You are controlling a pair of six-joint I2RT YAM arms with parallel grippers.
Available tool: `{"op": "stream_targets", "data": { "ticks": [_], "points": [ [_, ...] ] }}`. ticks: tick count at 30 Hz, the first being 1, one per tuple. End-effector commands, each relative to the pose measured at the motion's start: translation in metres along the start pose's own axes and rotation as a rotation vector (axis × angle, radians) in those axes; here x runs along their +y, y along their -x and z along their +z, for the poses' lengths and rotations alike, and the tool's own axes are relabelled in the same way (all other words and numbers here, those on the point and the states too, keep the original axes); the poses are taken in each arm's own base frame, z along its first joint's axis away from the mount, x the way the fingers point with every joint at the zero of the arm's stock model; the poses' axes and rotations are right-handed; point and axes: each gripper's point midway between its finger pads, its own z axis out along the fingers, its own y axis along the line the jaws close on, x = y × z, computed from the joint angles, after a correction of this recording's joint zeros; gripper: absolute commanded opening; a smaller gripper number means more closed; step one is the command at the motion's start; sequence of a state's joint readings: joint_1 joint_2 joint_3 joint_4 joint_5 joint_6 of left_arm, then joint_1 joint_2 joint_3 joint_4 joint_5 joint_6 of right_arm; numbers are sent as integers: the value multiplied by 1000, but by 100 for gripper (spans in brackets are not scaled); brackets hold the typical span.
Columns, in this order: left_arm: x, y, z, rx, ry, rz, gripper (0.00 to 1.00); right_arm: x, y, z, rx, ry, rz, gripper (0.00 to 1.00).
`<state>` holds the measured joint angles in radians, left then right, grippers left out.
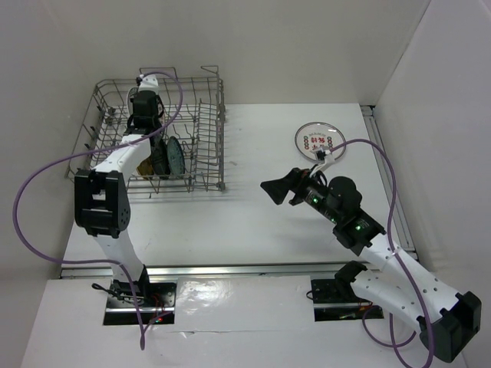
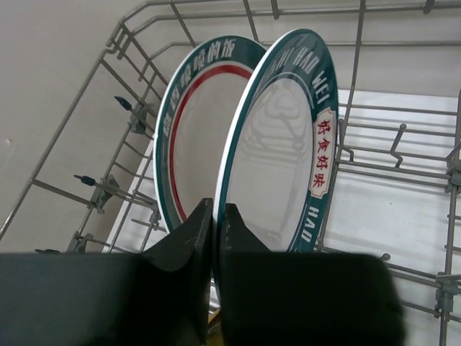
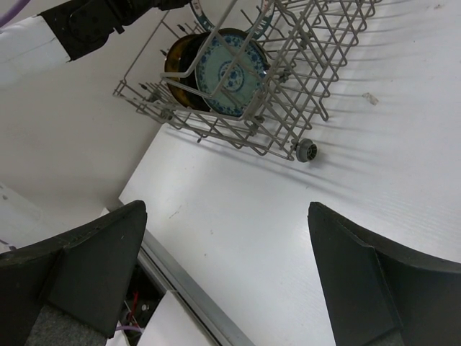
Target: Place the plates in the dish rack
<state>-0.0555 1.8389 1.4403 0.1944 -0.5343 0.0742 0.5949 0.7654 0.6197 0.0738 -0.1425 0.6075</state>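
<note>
The grey wire dish rack (image 1: 205, 115) stands at the back left. My left gripper (image 1: 145, 116) is inside it, shut on the upper edge of an upright white plate with a dark green lettered rim (image 2: 282, 148). A second green-rimmed plate (image 2: 196, 119) stands just behind it. In the left wrist view the gripper (image 2: 216, 210) pinches that rim. The pale teal patterned plate (image 1: 176, 157) (image 3: 229, 72) stands upright in the rack, with the black plate (image 1: 160, 158) and the yellow plate (image 1: 143, 166) beside it. The white plate with red marks (image 1: 316, 140) lies flat at the back right. My right gripper (image 1: 280, 190) (image 3: 227, 209) is open and empty over mid-table.
The rack has upright tines, looped handles and a small wheel (image 3: 307, 151) at its near corner. White walls enclose the table. A metal rail (image 1: 230, 270) runs along the front edge. Purple cables (image 1: 31, 192) loop off both arms.
</note>
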Motion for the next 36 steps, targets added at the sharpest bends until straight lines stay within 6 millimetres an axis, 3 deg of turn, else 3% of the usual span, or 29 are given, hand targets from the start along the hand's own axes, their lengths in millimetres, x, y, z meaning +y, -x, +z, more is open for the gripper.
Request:
{"op": "stream_targets", "data": {
  "ticks": [1, 2, 4, 7, 9, 11, 14, 16, 17, 18, 20, 21, 22, 26, 28, 29, 30, 32, 33, 36],
  "points": [
    [2, 31, 4, -74, 14, -87, 27, -5, 0, -2, -17, -8, -21, 100],
    [2, 31, 4, -74, 14, -87, 37, -5, 0, -2, -17, -8, -21, 100],
    [-3, 29, 6, -67, -6, -91, 41, -5, 0, -2, -17, -8, -21, 100],
    [-5, 31, 5, -66, -16, -109, 55, -5, 0, -2, -17, -8, -21, 100],
    [-9, 31, 4, -46, -39, -123, 72, -5, 0, -2, -17, -8, -21, 100],
    [-8, 42, 0, -64, -51, -146, 78, -8, 1, 1, -24, -20, -21, 100],
    [-3, 68, -14, -91, -59, -182, 90, -29, -5, 5, -32, -107, -2, 100],
    [2, 102, -41, -131, -87, -220, 100, -48, -4, 9, -63, -186, 41, 100],
    [7, 114, -52, -138, -99, -242, 100, -62, -9, 9, -58, -226, 59, 100],
    [15, 140, -77, -181, -129, -281, 100, -75, -11, 12, -69, -268, 83, 100],
    [14, 164, -110, -198, -240, -369, 100, -111, -4, 8, -145, -385, 204, 100],
    [15, 167, -126, -179, -283, -387, 100, -131, -12, 7, -164, -419, 241, 100],
    [25, 185, -156, -221, -334, -420, 100, -152, -8, 2, -205, -467, 278, 100],
    [8, 172, -215, -171, -562, -514, 100, -210, -23, -14, -277, -667, 388, 100],
    [-6, 162, -242, -140, -686, -525, 100, -224, -31, -20, -298, -729, 413, 100],
    [-11, 154, -253, -124, -720, -516, 100, -233, -26, -26, -335, -757, 421, 100],
    [-18, 131, -257, -76, -749, -512, 100, -240, -26, -29, -359, -787, 445, 100],
    [-10, 128, -284, -117, -774, -515, 100, -253, -33, -32, -363, -827, 444, 100],
    [-13, 111, -286, -90, -782, -509, 100, -265, -31, -39, -393, -873, 464, 100],
    [-8, 115, -317, -158, -866, -487, 100, -287, -32, -45, -427, -936, 487, 100]
  ]
}}
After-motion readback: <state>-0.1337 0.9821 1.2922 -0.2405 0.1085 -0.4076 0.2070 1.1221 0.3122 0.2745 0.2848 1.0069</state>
